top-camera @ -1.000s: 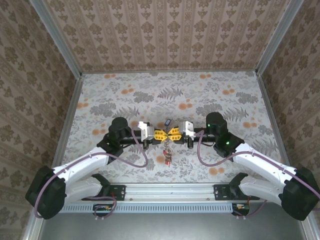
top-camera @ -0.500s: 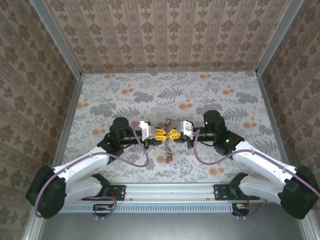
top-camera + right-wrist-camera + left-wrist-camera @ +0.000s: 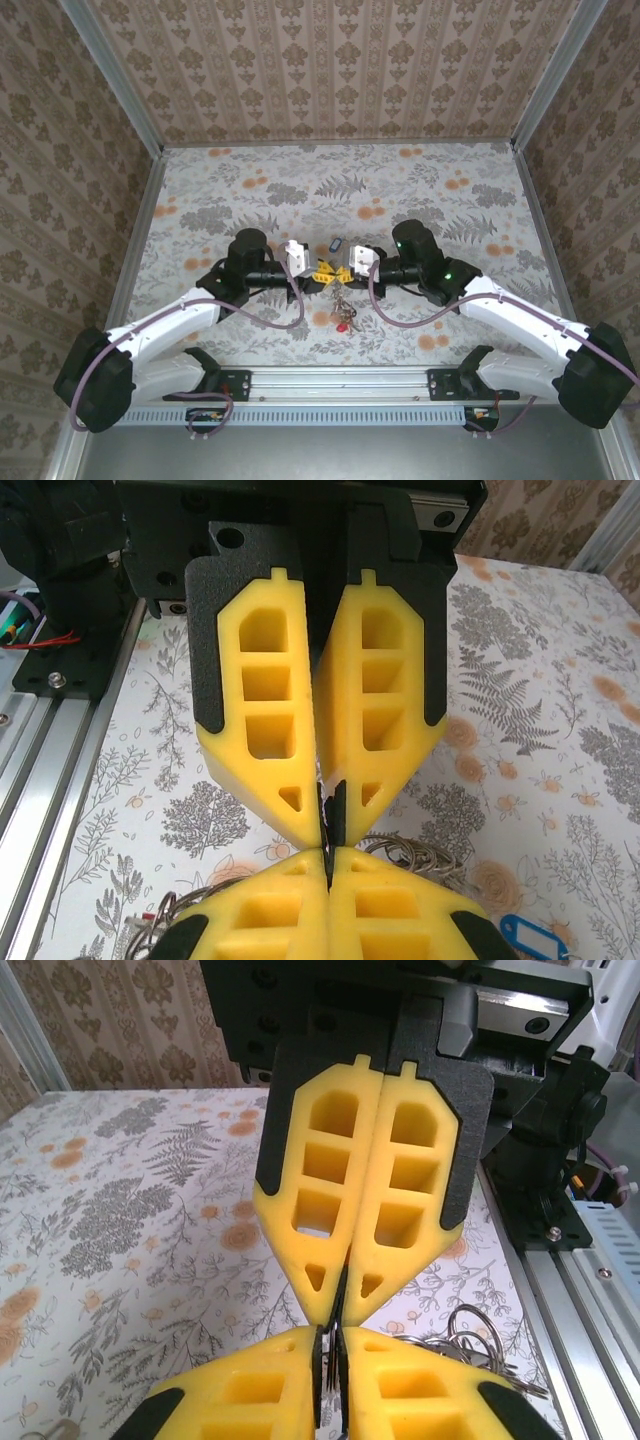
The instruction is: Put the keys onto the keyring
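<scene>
top external: keys (image 3: 342,312) near table (image 3: 270,350) front edge

Top camera high behind near edge, looking down on worktop (image 3: 300,180). Wrist cameras close, face-to-face; both show left claw (image 3: 328,1334), right claw (image 3: 327,856).

Tabletop (image 3: 300,180) covered in a pale floral print — grey ferns, orange blossoms. Back wall (image 3: 340,70) and side walls (image 3: 60,200) papered in beige-brown damask stripes. Aluminium posts (image 3: 110,75) slant out from the two back corners, with metal strips down the table's sides. Silver rail (image 3: 340,385) along the near edge. Light is even — shadows faint and soft.
</scene>
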Available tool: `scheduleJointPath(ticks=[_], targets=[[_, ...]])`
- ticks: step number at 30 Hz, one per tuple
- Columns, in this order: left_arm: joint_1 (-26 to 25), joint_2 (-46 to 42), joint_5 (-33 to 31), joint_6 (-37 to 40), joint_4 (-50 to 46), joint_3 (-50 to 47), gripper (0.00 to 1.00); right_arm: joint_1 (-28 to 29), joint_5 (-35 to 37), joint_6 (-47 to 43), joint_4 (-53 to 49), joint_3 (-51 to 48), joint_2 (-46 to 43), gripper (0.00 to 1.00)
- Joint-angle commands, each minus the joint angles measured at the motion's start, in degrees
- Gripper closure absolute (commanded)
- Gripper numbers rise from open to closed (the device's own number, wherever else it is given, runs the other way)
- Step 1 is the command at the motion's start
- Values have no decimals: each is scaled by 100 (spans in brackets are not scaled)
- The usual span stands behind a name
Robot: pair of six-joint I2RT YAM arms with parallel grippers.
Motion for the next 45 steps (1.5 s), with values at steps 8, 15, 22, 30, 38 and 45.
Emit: scheduleJointPath(ticks=[8,15,22,30,38,45], targets=[[-75,39,-85,232,-148,166,78,62,-38,-16,335,101,-27,100],[-73,-74,-63,203,-119,54,76,64,-25,-7,401,61,-18,100],[-59,-168,-1,156,-120,-25,73,64,22,-18,449,21,-9,100],[-39,-324,-66,128,-110,-132,71,64,71,-36,489,-48,-9,100],[-24,-503,-238,113,-168,-282,72,64,-27,-36,524,-31,44,100],[-35,-82,-184,66,-92,-77,76,64,-93,-11,656,16,118,100]])
